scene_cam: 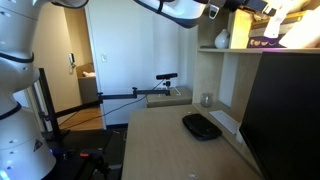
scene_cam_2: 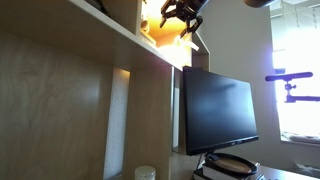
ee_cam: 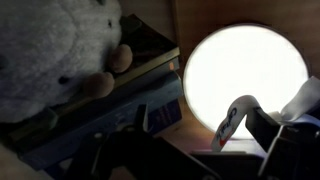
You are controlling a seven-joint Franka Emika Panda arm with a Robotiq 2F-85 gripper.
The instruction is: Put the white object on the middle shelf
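Note:
In the wrist view the white object (ee_cam: 235,118), a small curved piece with red and blue lettering and a pink-purple tint at its base, stands on the middle shelf (ee_cam: 186,136). It leans against the right finger of my gripper (ee_cam: 200,152). The fingers stand wide apart, so the gripper looks open. A round white lamp (ee_cam: 246,68) glows right behind the object. In both exterior views my gripper (scene_cam: 268,10) (scene_cam_2: 180,17) is up at the middle shelf (scene_cam: 235,50) (scene_cam_2: 125,38). I cannot pick out the white object there.
A white plush toy (ee_cam: 50,45) lies on stacked books (ee_cam: 110,110) beside the gripper. The lamp (scene_cam: 222,40) and books (scene_cam: 265,42) stand on the shelf. Below are a dark monitor (scene_cam: 285,110) (scene_cam_2: 215,105), a flat black oval device (scene_cam: 201,126) and a grey cup (scene_cam: 207,100).

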